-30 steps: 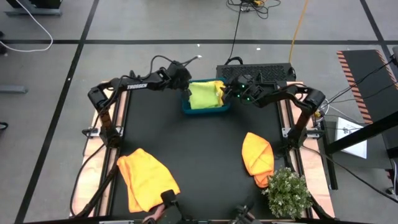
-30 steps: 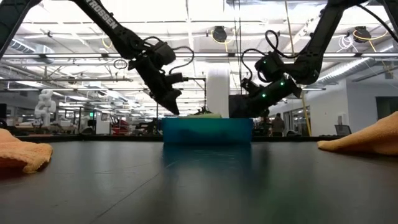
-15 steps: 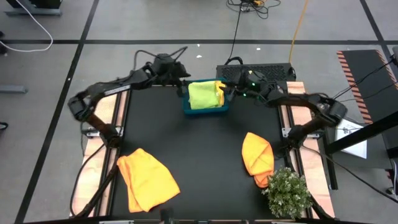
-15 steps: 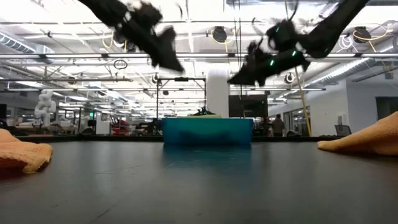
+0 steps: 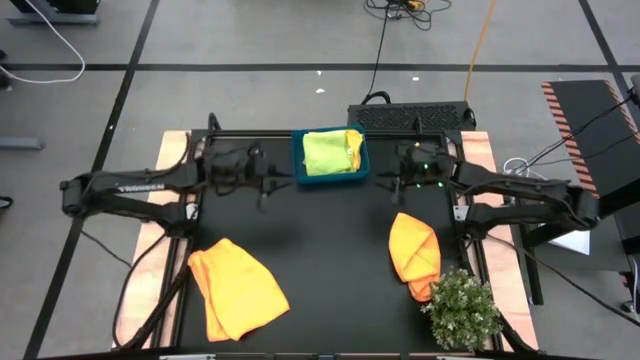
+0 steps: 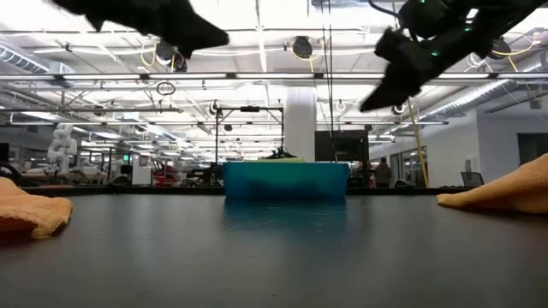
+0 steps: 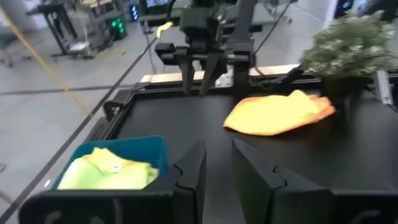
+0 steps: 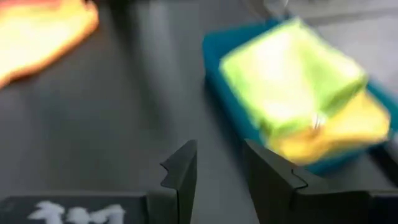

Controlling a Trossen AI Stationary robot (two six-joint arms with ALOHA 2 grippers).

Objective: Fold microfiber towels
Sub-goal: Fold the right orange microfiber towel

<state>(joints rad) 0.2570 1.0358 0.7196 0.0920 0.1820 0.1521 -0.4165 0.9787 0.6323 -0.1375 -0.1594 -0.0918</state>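
Both grippers up in the air, holding nothing

We've got the lime towel sitting on the yellow one in the teal tray, between the left gripper and right gripper; fingers slightly parted, orange towels on the counter.

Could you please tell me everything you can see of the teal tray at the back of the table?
The teal tray is a shallow rectangular bin that looks like plastic, with low upright walls. It sits flat on the black table top, at the middle of the far edge, between the two arms. A folded lime green towel lies in it on top, with a pale yellow towel showing at one side beneath. The stack rises slightly above the rim. Neither gripper touches the tray.
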